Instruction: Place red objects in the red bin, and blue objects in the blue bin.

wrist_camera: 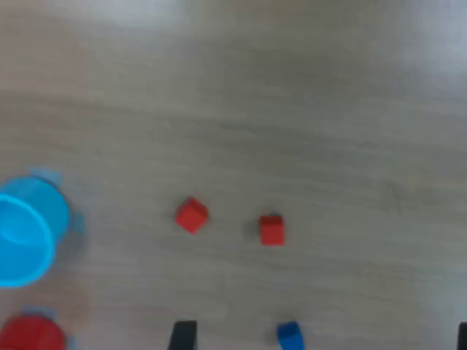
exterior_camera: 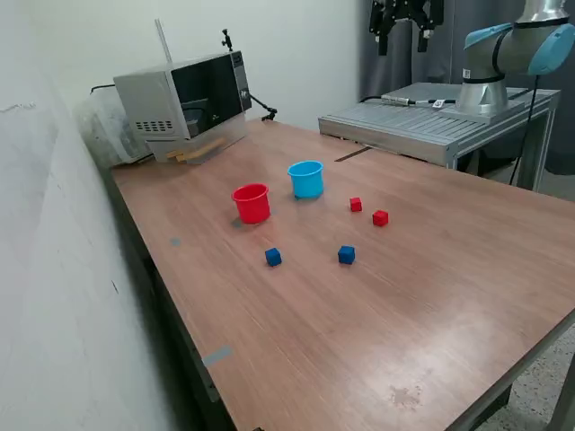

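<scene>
Nearest the exterior camera: bare wooden table (exterior_camera: 359, 341), small dark stain near front edge, grey tape scrap at the table's left edge. Next back: two dark blue cubes, well apart, one toward the exterior view's left (exterior_camera: 273, 257), other toward its right (exterior_camera: 347, 255); both on the tabletop, outside either cup. Further back: two red cubes near each other, not touching, nearer one (exterior_camera: 380, 217), farther one (exterior_camera: 356, 205); also on the tabletop, not in a cup. Behind the blue cubes: red cup (exterior_camera: 252, 203), upright, open end up, looks empty. Just beyond it, toward the exterior view's right: light blue cup (exterior_camera: 306, 179), upright, near red cup but apart. Far back by the wall: microwave (exterior_camera: 184, 97), tilted on wooden pieces. Far corner: grey metal platform (exterior_camera: 431, 121) with UR5e arm base (exterior_camera: 503, 63). Gripper (exterior_camera: 406, 25) high above the table's far end, well clear of all objects, holding nothing; finger spread not readable there. Wrist view: blurred tabletop, both red cubes, one blue cube at edge, both cups partly cropped, dark fingertip (wrist_camera: 182, 335) at frame edge, second barely visible at the far corner, so fingers spread wide.
</scene>
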Tool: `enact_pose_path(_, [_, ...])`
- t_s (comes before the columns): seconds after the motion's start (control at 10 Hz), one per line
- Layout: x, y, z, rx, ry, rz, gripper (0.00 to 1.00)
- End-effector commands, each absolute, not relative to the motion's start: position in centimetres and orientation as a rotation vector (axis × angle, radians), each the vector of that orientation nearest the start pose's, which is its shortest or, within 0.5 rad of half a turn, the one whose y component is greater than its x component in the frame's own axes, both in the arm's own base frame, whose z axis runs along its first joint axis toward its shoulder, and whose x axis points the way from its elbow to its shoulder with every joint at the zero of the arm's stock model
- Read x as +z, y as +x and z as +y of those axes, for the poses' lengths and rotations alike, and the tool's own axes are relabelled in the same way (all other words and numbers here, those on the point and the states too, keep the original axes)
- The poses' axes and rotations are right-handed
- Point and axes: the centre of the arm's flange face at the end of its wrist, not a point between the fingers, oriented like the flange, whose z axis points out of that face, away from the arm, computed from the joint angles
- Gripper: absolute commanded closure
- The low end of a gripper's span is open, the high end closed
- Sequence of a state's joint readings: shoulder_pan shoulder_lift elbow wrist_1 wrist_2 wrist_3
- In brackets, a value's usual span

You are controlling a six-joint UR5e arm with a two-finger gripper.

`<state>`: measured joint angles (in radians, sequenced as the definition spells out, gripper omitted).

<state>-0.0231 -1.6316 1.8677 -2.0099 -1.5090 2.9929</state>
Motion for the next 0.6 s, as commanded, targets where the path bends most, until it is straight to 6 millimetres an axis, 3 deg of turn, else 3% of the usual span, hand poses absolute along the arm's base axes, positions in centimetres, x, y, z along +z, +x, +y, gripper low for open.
enact_pose_path(0.0, [36.9,-52.0,-16.9,0.188,-2.623,2.123,0.0])
enact_pose_path(0.2, [30.8,-53.4,-19.3,0.103,-2.627,2.038,0.0])
enact_pose_path(0.3, [27.9,-54.3,-19.3,0.054,-2.624,1.98,0.0])
enact_pose_path(0.5, [24.7,-56.7,-19.3,0.029,-2.623,1.889,0.0])
